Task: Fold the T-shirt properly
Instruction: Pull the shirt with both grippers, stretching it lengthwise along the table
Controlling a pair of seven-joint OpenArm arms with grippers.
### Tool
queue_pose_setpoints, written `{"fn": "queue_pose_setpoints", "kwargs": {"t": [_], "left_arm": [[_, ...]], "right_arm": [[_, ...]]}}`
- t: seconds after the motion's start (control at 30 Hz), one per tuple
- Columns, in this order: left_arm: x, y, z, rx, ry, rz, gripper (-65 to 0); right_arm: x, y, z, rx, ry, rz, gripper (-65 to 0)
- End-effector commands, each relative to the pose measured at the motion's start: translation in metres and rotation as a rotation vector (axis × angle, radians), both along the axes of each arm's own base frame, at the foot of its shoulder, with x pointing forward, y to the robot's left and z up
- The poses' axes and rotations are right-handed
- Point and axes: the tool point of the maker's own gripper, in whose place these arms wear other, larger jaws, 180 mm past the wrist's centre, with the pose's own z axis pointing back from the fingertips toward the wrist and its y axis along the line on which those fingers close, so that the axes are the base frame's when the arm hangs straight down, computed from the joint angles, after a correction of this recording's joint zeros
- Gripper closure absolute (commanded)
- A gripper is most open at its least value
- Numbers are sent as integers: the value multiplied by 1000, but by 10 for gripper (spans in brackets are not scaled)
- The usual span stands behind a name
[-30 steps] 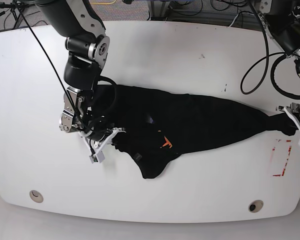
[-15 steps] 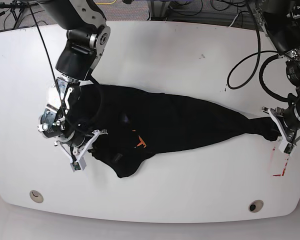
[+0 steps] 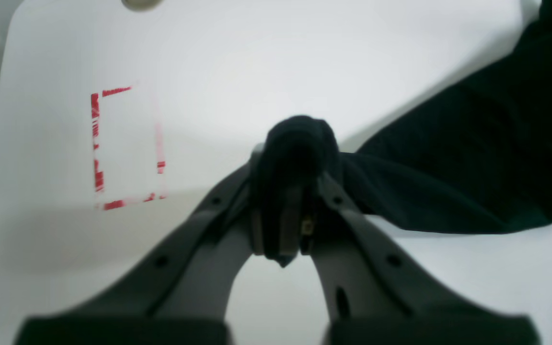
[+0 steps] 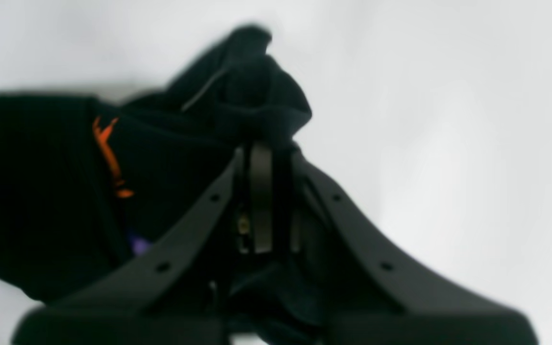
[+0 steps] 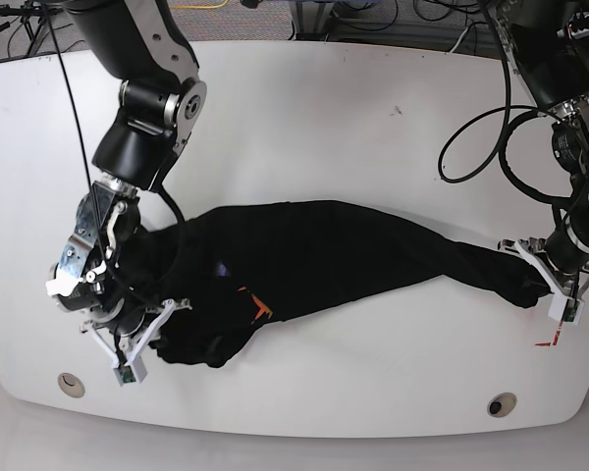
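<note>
Now T-shirt (image 5: 324, 250) hangs stretched above white table (image 5: 304, 108), between both arms. Left gripper (image 3: 283, 201) clamped on bunched cloth end, near red square marking (image 3: 125, 148). Right gripper (image 4: 261, 191) pinching other bunched end; orange print (image 4: 108, 158) visible just beside it.

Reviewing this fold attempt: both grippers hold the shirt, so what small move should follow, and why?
Probably draw the two ends a little further apart. The left gripper and the right gripper are each shut on a bunched end of the T-shirt, which hangs as a narrow, wrinkled strip above the table, not spread flat.
</note>
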Motion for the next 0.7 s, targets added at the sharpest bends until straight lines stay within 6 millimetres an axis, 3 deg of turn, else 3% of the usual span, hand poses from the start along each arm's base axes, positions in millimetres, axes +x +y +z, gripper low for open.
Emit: {"fn": "queue_pose_setpoints", "kwargs": {"t": [0.0,0.27,0.53,0.67], "left_arm": [[22,-5,31,-27,-96,-10,-17],[50,3,58,-77,-154,24,-17],[67,5,105,-81,-255,24,-17],[70,19,131,-100,-322,62,-17]], "right_arm": [[24,-8,34,10,-75,1,0],[54,-25,68,34,-128,-6,0],[73,-37,120,22,-210,-18,0],[80,-44,153,17,-268,-29,0]]}}
